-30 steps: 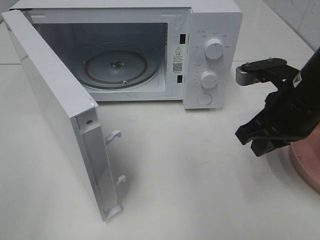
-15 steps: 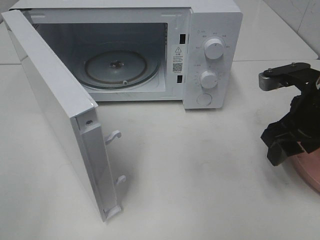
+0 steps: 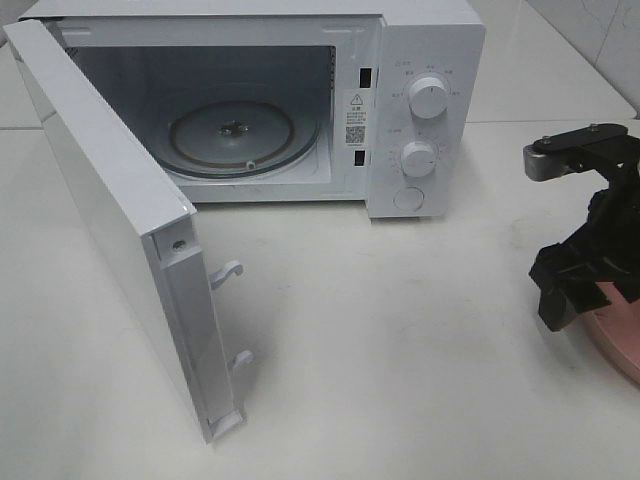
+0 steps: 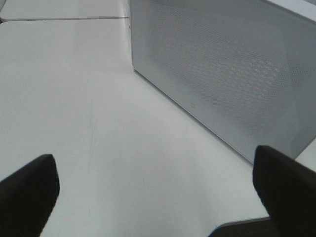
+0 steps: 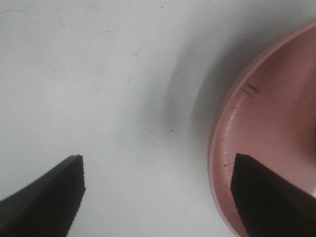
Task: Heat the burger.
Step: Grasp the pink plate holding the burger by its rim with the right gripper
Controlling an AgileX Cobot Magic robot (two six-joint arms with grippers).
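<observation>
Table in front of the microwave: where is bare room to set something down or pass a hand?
Widest bare patch: table between the open door, the microwave front and the pink plate. The glass turntable inside is bare too. Crowded at the right edge, where the right hand straddles the plate rim.

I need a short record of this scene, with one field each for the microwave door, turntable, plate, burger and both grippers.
microwave door: open wide, swung to the left
turntable: bare glass, nothing on it
pink plate: on the table, at the right edge, mostly out of frame
burger: not visible in any view
right gripper: open, empty, jaws astride the plate's rim
left gripper: open, empty, near a perforated white panel, probably the door
</observation>
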